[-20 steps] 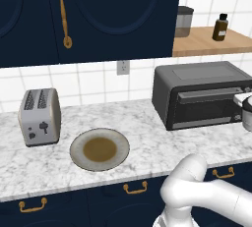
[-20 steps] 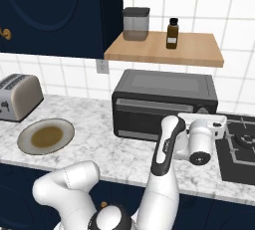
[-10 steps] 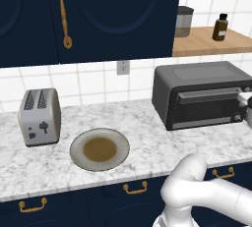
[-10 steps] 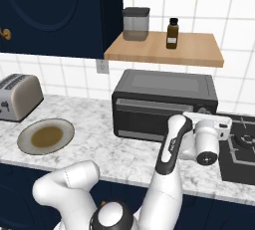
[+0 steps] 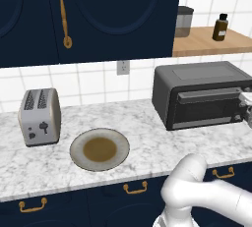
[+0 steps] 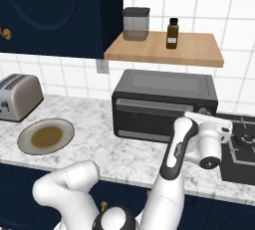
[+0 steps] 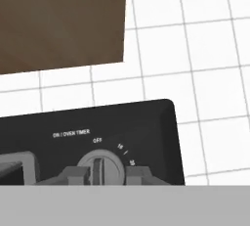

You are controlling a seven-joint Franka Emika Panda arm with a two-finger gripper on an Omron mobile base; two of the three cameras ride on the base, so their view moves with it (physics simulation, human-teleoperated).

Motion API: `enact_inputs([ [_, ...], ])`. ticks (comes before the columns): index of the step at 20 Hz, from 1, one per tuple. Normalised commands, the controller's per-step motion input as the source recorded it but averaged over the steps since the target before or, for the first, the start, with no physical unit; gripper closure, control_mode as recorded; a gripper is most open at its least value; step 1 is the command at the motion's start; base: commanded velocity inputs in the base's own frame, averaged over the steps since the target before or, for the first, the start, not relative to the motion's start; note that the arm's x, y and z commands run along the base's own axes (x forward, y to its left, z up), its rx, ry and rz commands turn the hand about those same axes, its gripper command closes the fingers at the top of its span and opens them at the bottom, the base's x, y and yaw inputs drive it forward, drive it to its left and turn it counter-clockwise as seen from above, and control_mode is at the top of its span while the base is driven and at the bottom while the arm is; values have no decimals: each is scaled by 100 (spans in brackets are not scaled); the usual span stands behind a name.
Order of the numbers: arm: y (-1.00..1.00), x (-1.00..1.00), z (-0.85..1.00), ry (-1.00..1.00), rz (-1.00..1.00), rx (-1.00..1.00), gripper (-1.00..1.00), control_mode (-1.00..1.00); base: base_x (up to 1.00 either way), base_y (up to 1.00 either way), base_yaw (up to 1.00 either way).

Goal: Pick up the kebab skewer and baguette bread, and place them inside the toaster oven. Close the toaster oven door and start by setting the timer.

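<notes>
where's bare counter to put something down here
Bare marble lies between the plate and the toaster oven, and along the front edge. It is crowded at the oven's right end, where the claw flanks the timer knob.

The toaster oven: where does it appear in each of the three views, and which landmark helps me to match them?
Left base view: toaster oven at the right, on the counter.
Right base view: centre, behind the arm.
Hand view: its upper right corner with the timer knob, bottom centre.
Shared landmark: the wooden shelf above it.
</notes>
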Motion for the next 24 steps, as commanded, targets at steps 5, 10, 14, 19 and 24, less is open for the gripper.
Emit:
enact_inputs([
  [5,32,29,-11,-20,3,0,100,-100,0,0,0],
  [10,0,44,0,-15,6,0,100,-100,0,0,0],
  [14,1,42,0,-9,10,0,100,-100,0,0,0],
  [19,0,43,0,-4,10,0,100,-100,0,0,0],
  [24,0,32,2,0,5,-2,100,-100,0,0,0],
])
